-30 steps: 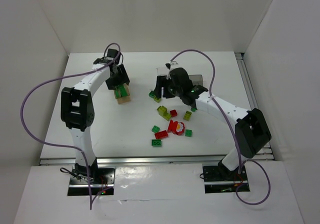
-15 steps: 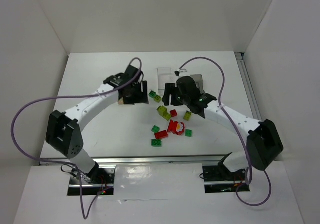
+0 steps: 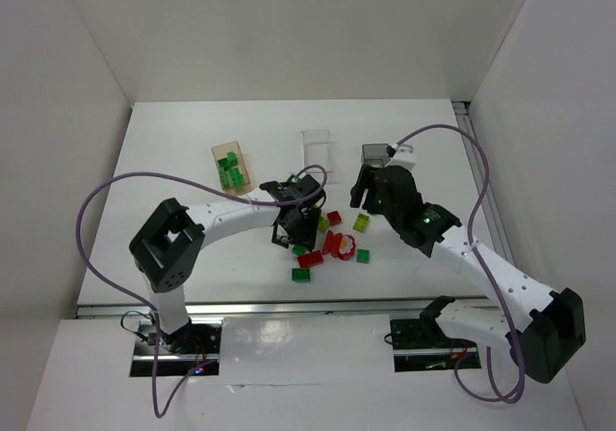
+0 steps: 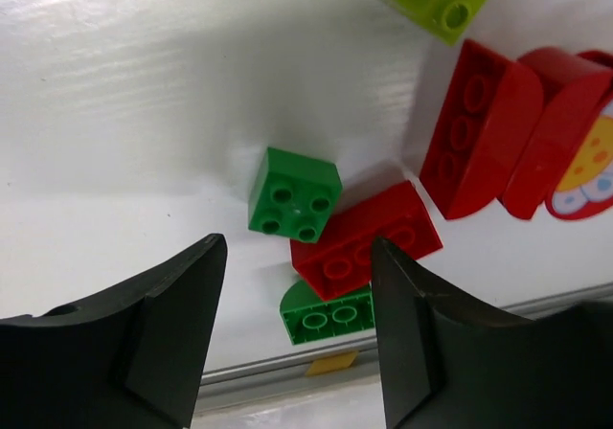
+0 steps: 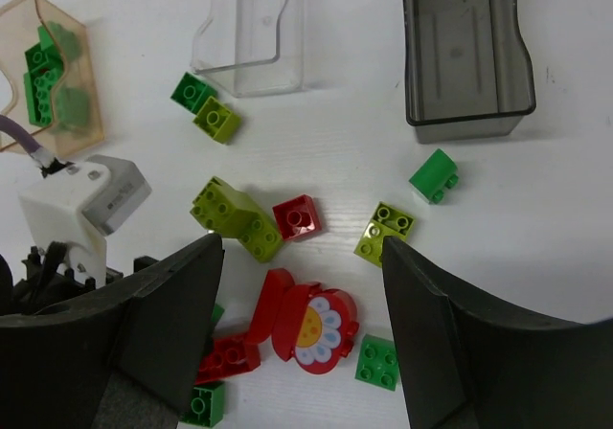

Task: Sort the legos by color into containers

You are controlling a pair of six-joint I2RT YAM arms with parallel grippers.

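Note:
My left gripper (image 3: pixel 294 227) is open and empty, low over a small dark green brick (image 4: pixel 295 194), a red brick (image 4: pixel 366 240) and a rounded green brick (image 4: pixel 329 314). My right gripper (image 3: pixel 377 189) is open and empty, high above the pile; its jaws (image 5: pixel 302 247) frame the round red flower piece (image 5: pixel 321 324). Loose yellow-green bricks (image 5: pixel 235 216), a small red brick (image 5: pixel 297 216) and green bricks (image 5: pixel 434 175) lie scattered. The orange-tan bin (image 3: pixel 231 166) holds dark green bricks. The clear bin (image 3: pixel 316 147) and the dark grey bin (image 3: pixel 377 152) look empty.
The three bins stand in a row at the back of the white table (image 3: pixel 192 248). My left arm's wrist (image 5: pixel 81 209) lies across the left side of the pile. White walls close in the table on three sides. A metal rail (image 3: pixel 289 308) runs along the near edge.
My left arm has swung from the orange-tan bin to the right and down onto the pile. My right arm has drawn back from the clear bin toward the right.

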